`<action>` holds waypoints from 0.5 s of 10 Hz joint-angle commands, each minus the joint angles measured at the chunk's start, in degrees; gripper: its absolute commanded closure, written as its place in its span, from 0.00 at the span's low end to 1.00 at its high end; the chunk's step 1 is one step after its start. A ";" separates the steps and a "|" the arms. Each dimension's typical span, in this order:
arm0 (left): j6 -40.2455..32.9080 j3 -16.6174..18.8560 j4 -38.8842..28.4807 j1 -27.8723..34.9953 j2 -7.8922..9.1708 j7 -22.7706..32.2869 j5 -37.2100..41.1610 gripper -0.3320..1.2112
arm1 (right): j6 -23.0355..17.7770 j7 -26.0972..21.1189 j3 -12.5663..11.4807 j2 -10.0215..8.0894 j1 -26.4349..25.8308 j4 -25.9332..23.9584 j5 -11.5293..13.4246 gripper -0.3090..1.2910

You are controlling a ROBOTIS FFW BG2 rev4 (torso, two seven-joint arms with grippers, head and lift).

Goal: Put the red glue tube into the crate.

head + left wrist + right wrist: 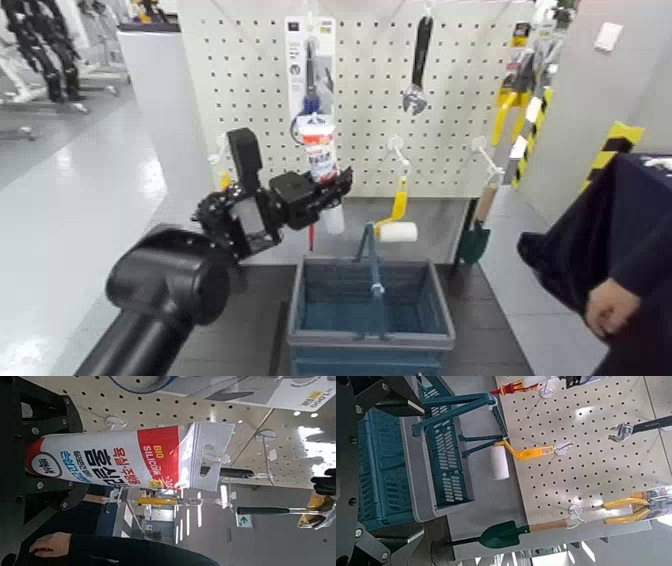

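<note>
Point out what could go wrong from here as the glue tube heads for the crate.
The left gripper grips the red silicone tube near one end, so the long free part might tilt or twist.

The crate's hoop handle stands up over the opening; the tube or arm could catch on it.

The paint roller hangs close to the crate's far side and might be knocked if the arm swings wide.

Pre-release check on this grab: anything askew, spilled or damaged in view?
No spill or damage visible. One oddity: the crate's handle stands up over the opening instead of folded down, below the left gripper and its red glue tube; possible snag.
</note>
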 commanded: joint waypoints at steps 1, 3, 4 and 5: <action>1.60 0.58 0.36 2.78 0.12 0.07 -0.18 0.96 | 0.03 -0.08 0.00 -0.01 -0.07 0.00 -0.23 0.34; 2.74 0.93 2.12 4.45 0.30 0.07 -0.53 0.96 | 0.03 0.00 0.00 -0.01 -0.07 0.09 -0.23 0.34; 2.83 1.02 3.44 4.71 0.30 -0.28 -0.88 0.96 | 0.03 0.00 0.00 -0.01 -0.07 0.09 -0.32 0.34; 2.56 1.02 5.20 4.71 0.21 -0.72 -0.88 0.96 | 0.03 0.00 0.09 -0.01 -0.07 0.09 -0.32 0.34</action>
